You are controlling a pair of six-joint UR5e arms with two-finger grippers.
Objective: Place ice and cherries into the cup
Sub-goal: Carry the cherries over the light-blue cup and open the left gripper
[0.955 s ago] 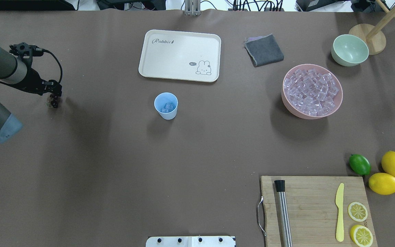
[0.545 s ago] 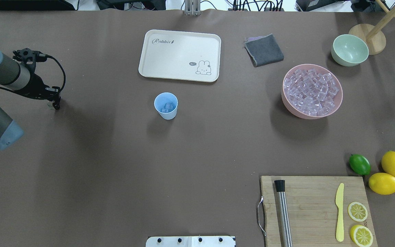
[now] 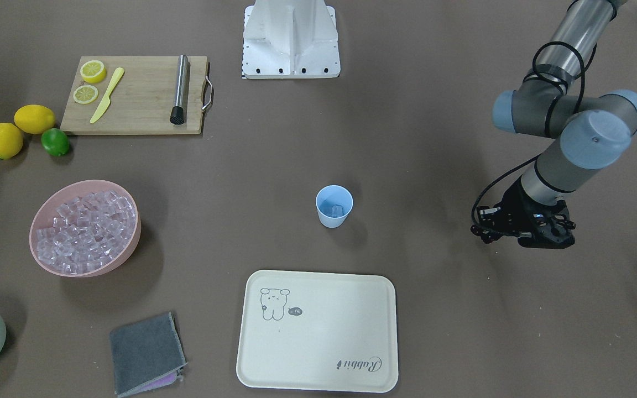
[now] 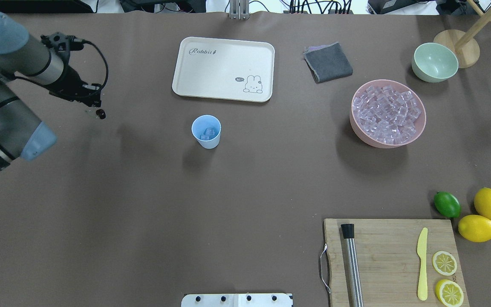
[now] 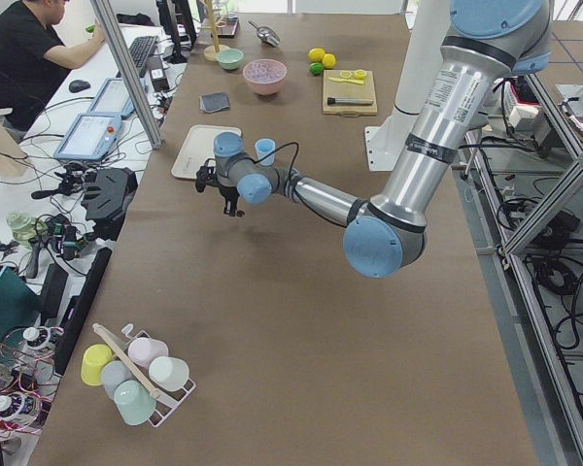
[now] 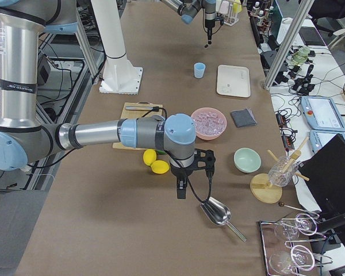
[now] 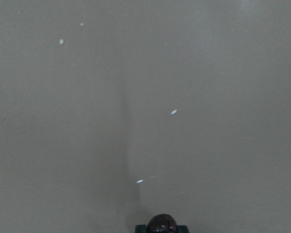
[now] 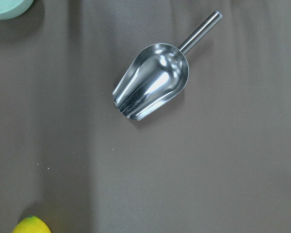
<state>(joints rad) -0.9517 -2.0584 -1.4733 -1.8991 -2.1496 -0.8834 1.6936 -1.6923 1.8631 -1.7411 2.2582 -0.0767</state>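
The light-blue cup (image 4: 206,131) stands upright mid-table with a few ice cubes (image 4: 207,134) in it; it also shows in the front view (image 3: 334,206). More ice (image 4: 387,111) fills the pink bowl (image 4: 421,128). My left gripper (image 4: 97,106) hangs above the table left of the cup, shut on the cherries (image 4: 100,113), which dangle below its tips. One dark cherry (image 7: 161,224) shows at the bottom edge of the left wrist view. My right gripper (image 6: 181,192) shows only in the exterior right view, above a metal scoop (image 8: 153,80); I cannot tell whether it is open or shut.
A cream tray (image 4: 224,68) lies beyond the cup and a grey cloth (image 4: 328,62) lies beside it. A pale green bowl (image 4: 435,62) is at the far right. A cutting board (image 4: 392,260) holds a muddler, a knife and lemon slices. A lime (image 4: 447,204) and two lemons lie beside the board.
My left gripper has risen from the table with the cherries. It has moved right and farther back, closer to the cup. Nothing else has moved.
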